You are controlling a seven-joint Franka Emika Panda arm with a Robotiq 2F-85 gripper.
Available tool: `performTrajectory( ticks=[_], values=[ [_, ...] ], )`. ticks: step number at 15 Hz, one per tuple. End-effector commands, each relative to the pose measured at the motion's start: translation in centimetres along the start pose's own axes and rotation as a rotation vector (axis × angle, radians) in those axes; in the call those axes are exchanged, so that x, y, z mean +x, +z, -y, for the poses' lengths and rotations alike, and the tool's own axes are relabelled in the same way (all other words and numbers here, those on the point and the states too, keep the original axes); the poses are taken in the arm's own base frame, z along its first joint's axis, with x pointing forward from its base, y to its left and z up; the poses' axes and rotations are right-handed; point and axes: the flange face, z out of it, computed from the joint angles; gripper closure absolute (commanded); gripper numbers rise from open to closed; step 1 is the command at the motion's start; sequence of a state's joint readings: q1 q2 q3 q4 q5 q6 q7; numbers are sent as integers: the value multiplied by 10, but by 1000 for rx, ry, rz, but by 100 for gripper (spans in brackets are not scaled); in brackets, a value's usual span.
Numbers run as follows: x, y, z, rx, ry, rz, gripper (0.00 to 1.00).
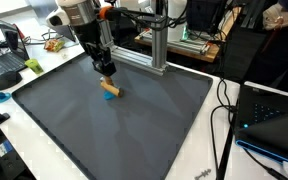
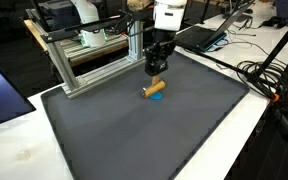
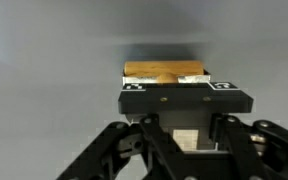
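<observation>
A tan wooden block (image 1: pixel 111 88) (image 2: pixel 154 89) is held up above the dark mat (image 1: pixel 134 125) (image 2: pixel 154 135), over a small blue piece (image 1: pixel 107 97) (image 2: pixel 158 98). My gripper (image 1: pixel 106 72) (image 2: pixel 156 72) comes down from above and is shut on the wooden block's upper end. In the wrist view the wooden block (image 3: pixel 164 71) shows just past the black pad bar of my gripper (image 3: pixel 166 90). The fingertips themselves are hidden behind that bar.
An aluminium frame (image 1: pixel 156 45) (image 2: pixel 84 55) stands at the mat's far edge, close behind the gripper. Laptops (image 1: pixel 274 115) (image 2: pixel 209 35) and cables (image 1: pixel 222 120) (image 2: pixel 264 75) lie on the white table beside the mat. A green object (image 1: pixel 8 78) sits off the mat.
</observation>
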State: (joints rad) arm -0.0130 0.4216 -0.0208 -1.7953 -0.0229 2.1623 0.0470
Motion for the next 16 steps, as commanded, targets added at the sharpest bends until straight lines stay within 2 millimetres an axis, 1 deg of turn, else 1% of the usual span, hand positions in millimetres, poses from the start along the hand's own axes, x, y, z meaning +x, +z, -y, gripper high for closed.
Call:
performTrajectory(
  ticks=[1,5,8,11,16],
  values=[
    [6,13,3,-1,20,-5,78],
    [14,3,0,0,46,-80,78],
    [19,4,1,1,61,-120,78],
    [18,14,2,7,52,-65,78],
    [13,18,4,4,25,55,78]
  ],
)
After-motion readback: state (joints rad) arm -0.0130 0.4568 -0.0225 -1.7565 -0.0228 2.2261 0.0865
